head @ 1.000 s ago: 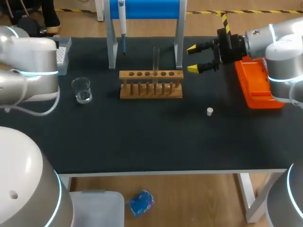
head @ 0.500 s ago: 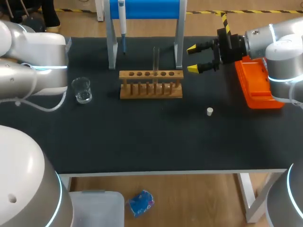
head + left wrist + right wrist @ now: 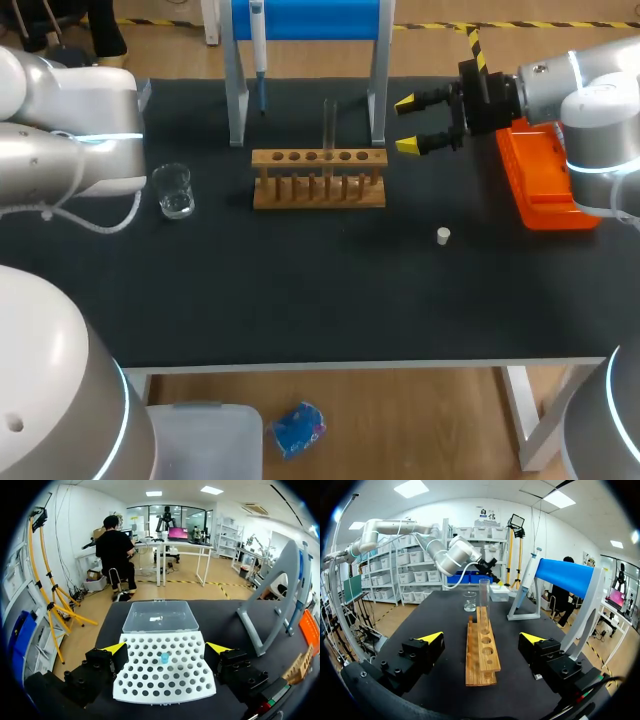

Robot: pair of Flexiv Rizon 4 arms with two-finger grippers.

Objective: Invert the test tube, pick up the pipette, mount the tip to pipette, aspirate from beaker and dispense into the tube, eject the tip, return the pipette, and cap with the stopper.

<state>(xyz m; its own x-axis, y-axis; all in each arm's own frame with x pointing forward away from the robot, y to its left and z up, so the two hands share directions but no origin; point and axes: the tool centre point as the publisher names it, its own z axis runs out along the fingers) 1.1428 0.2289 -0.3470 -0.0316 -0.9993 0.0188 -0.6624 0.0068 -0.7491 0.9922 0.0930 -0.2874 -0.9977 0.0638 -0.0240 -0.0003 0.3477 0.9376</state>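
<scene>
A clear test tube (image 3: 329,130) stands upright in the wooden rack (image 3: 318,178). The pipette (image 3: 258,50) hangs on the blue stand (image 3: 305,20). A glass beaker (image 3: 173,190) sits left of the rack, and a small white stopper (image 3: 443,236) lies to its front right. My right gripper (image 3: 420,123) hovers open to the right of the rack, facing along it; in its wrist view the right gripper (image 3: 482,638) has the rack (image 3: 481,647) and tube (image 3: 484,597) ahead. My left gripper (image 3: 166,648) is open over the white tip box (image 3: 145,690), which holds one blue tip (image 3: 164,657).
An orange tray (image 3: 540,175) lies at the table's right, under my right arm. The tip box's clear lid (image 3: 160,616) lies open beyond it. The stand's grey legs (image 3: 236,100) flank the rack's back. My left arm's body (image 3: 70,150) hides the tip box from above.
My left arm has moved down and a little to the right near the table's back left corner. The right arm, tube, beaker and stopper have not moved.
</scene>
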